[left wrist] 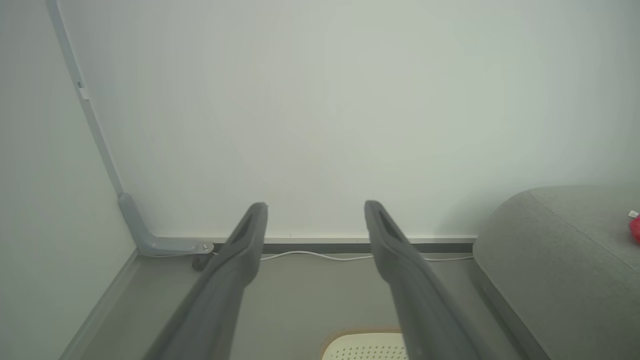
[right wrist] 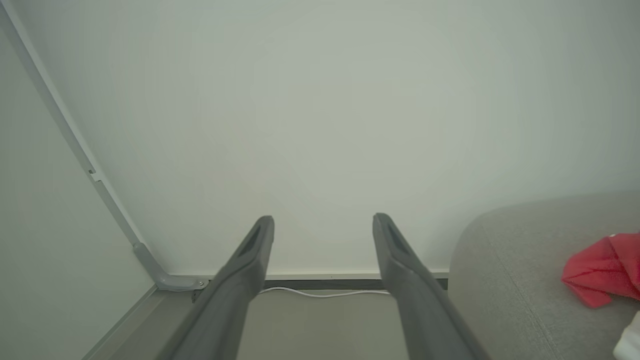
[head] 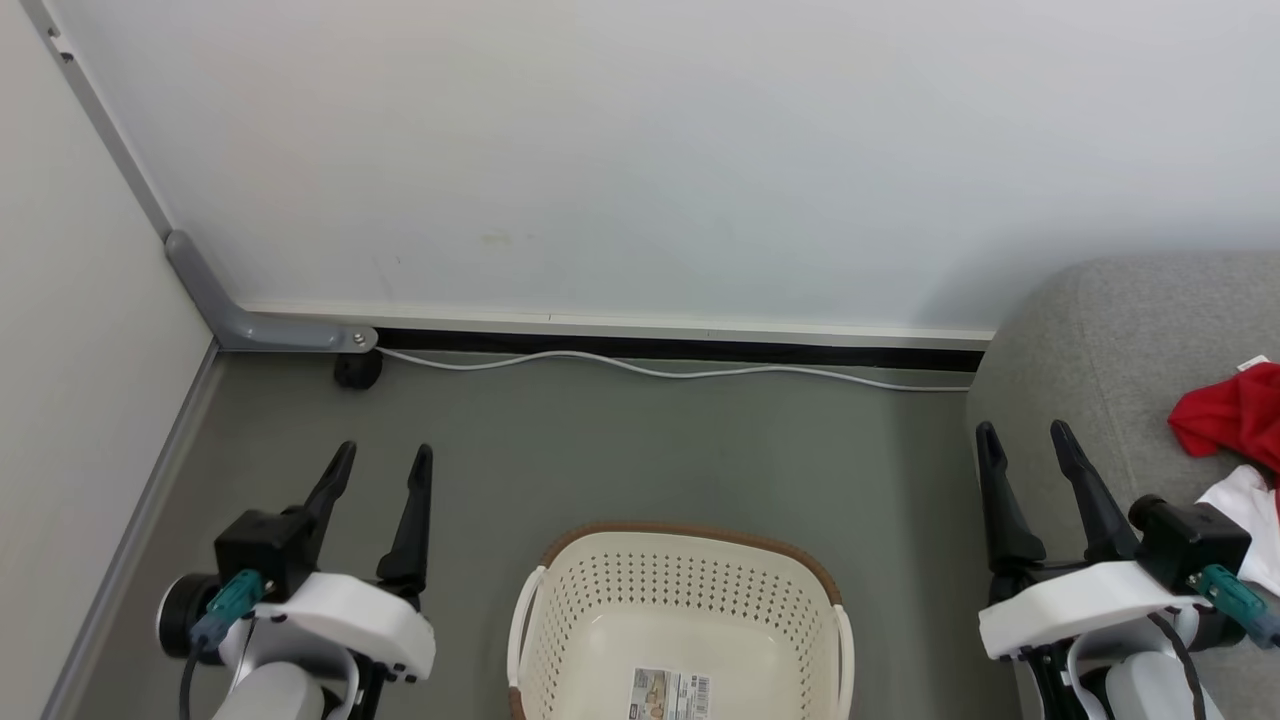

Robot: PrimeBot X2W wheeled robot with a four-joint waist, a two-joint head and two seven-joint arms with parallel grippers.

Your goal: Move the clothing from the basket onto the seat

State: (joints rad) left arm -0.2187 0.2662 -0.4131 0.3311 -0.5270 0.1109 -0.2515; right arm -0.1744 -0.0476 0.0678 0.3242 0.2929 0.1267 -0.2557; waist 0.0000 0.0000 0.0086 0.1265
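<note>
Red fabric with a white panel, the clothing (head: 1235, 420) lies bunched on the grey upholstered sofa (head: 1100, 330) at 3 o'clock in the head view, cut off by the picture's edge. The right wrist view shows the same red folds resting on the sofa's rounded cushion at 4 o'clock. The cream perforated laundry basket (head: 690, 585) with its brown rim stands on the floor at 6 o'clock, well apart from the garments; its smooth bottom carries a printed label (head: 670, 693).

The right gripper (head: 1022, 430) hangs at 4 o'clock, over the sofa's left edge, fingers spread wide with nothing between them. The left gripper (head: 385, 452) hangs at 8 o'clock over the floor, likewise spread wide and holding nothing.

Under the left gripper lies a matte grey-green floor (head: 650, 450). A white cable (head: 650, 370) runs along the dark base strip of the pale wall panel (head: 600, 150) at 12 o'clock. At 10 o'clock a grey metal bracket (head: 250, 325) joins that panel to a side panel (head: 70, 350), with a small black caster (head: 357, 370) below it.
</note>
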